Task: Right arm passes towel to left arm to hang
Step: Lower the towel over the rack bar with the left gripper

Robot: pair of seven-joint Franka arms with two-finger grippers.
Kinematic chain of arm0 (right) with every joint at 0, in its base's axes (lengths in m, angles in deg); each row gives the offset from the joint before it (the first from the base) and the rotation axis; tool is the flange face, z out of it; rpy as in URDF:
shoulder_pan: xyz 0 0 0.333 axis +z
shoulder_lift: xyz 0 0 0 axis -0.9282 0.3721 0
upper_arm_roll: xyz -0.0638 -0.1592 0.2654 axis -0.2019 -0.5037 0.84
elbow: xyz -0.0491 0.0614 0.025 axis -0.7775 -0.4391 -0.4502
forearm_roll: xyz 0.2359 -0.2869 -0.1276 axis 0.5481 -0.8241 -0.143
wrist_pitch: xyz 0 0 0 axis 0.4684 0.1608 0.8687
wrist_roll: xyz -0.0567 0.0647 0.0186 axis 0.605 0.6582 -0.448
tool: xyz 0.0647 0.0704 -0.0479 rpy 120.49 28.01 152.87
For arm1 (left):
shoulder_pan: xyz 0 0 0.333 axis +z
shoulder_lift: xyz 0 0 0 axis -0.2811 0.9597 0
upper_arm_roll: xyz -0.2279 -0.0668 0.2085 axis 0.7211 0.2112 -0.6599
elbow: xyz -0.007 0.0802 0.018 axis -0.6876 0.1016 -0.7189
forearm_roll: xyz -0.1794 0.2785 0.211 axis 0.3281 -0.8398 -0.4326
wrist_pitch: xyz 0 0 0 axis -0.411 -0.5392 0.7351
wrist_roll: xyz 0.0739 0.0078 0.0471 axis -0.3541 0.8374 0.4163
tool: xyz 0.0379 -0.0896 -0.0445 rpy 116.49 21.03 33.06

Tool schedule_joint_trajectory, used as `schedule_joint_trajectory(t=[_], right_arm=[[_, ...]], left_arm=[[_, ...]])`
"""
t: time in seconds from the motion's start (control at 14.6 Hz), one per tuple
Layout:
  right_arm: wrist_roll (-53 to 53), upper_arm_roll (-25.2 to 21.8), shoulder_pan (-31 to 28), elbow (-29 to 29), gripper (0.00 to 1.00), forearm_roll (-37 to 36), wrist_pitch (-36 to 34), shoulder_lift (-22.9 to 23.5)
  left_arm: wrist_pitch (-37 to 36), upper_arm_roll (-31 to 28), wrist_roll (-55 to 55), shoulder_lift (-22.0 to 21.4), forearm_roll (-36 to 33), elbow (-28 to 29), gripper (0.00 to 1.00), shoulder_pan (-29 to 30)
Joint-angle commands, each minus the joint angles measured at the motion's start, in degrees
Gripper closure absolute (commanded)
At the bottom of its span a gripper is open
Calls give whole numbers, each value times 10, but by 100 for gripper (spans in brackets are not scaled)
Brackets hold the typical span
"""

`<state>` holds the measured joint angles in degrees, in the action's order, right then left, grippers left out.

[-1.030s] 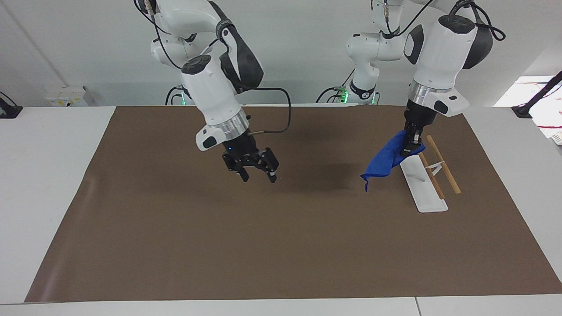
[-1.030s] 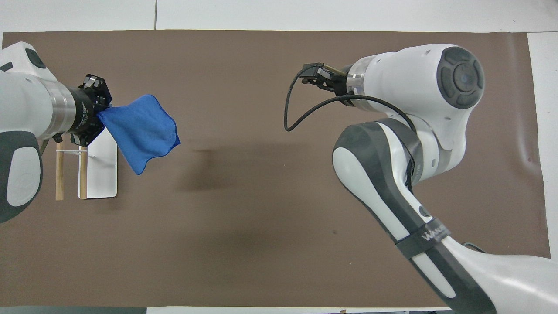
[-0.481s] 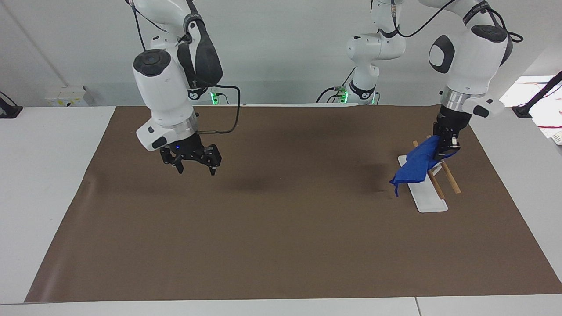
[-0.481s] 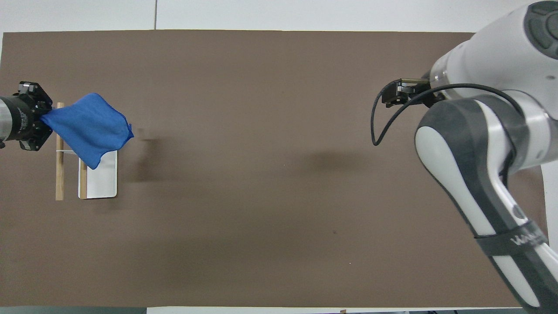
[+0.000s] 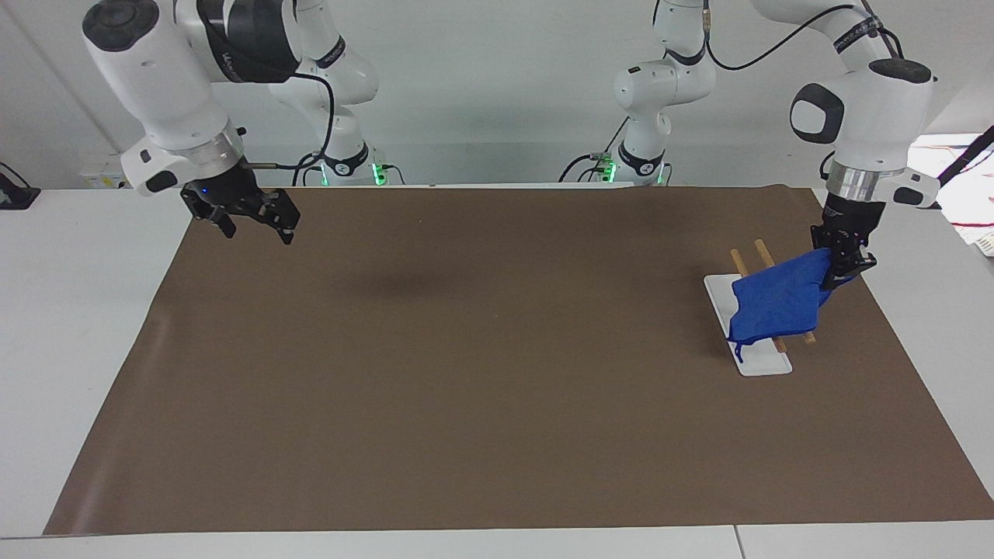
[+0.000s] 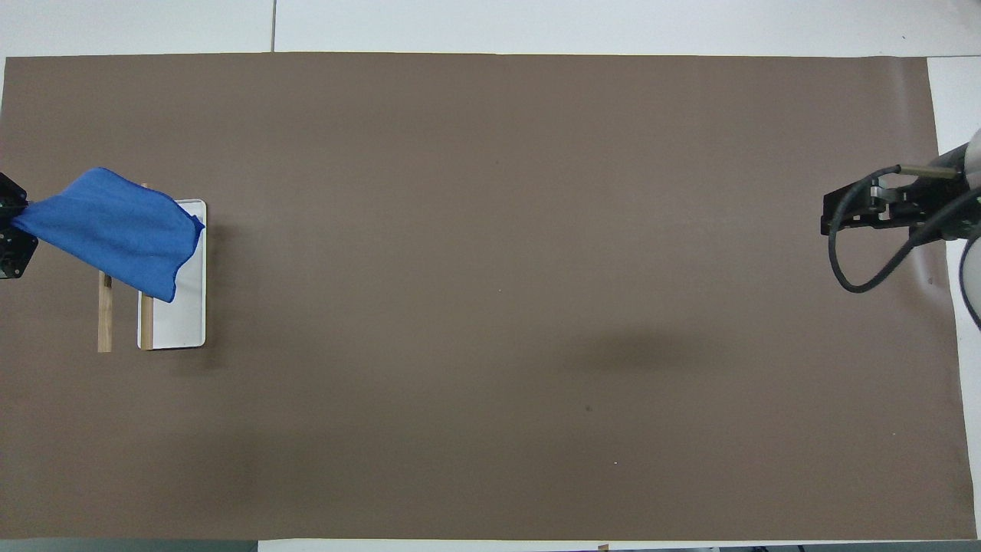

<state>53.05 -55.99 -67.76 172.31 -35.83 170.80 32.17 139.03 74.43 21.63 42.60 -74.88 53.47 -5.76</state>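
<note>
My left gripper (image 5: 842, 272) is shut on one corner of the royal-blue towel (image 5: 776, 303). The towel also shows in the overhead view (image 6: 115, 230). It drapes over the two wooden rods (image 5: 742, 262) and the white tray (image 5: 761, 361) of the rack at the left arm's end of the table. In the overhead view only the left gripper's edge (image 6: 11, 230) shows beside the rack (image 6: 180, 322). My right gripper (image 5: 252, 225), with its black cable, is open and empty, raised over the mat's edge at the right arm's end. It shows in the overhead view (image 6: 866, 215) too.
A brown mat (image 5: 497, 373) covers most of the white table (image 5: 78, 310). Papers and a black stand (image 5: 955, 178) lie off the mat at the left arm's end.
The right arm has swung away from mid-table to its own end of the mat. The left gripper has carried the towel outward and down, so it now lies across the rods.
</note>
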Motion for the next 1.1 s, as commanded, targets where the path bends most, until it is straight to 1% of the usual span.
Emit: schedule_joint_trajectory(t=[0.0, 0.07, 0.27, 0.41, 0.55, 0.62, 0.69, 0.76, 0.89, 0.96, 1.03], right_arm=[[-47, 8, -9, -69, 0, -32, -68, 9], [-48, 8, -10, -78, 0, -32, -76, 17], [-42, 8, -7, -67, 0, -25, -73, 12], [-40, 8, -4, -54, 0, -15, -65, 8], [-37, 9, -8, -48, 0, -8, -64, 6], [-39, 7, -15, -47, 0, 4, -64, 4], [-44, 7, -24, -45, 0, 5, -66, 3], [-44, 7, -24, -45, 0, 5, -69, 2], [-43, 7, -24, -45, 0, 5, -65, 3], [-42, 7, -24, -45, 0, 5, -65, 3], [-40, 7, -24, -45, 0, 5, -65, 3]], left_arm=[[45, 5, 10, -11, -4, 39, 100, 25], [58, 5, 10, -8, -4, 49, 100, 37], [93, 5, 9, -4, -4, 80, 100, 60], [112, 5, 9, 3, -4, 92, 100, 63], [113, 5, 10, 4, -4, 103, 100, 67], [111, 5, 13, 4, -4, 105, 75, 71], [106, 5, 20, 6, -4, 101, 13, 74], [94, 5, 31, 7, -4, 98, 0, 74], [51, 5, 33, 10, -4, 75, 0, 71], [32, 5, 32, 16, -4, 54, 0, 66], [15, 8, 33, 32, -4, 25, 0, 62]])
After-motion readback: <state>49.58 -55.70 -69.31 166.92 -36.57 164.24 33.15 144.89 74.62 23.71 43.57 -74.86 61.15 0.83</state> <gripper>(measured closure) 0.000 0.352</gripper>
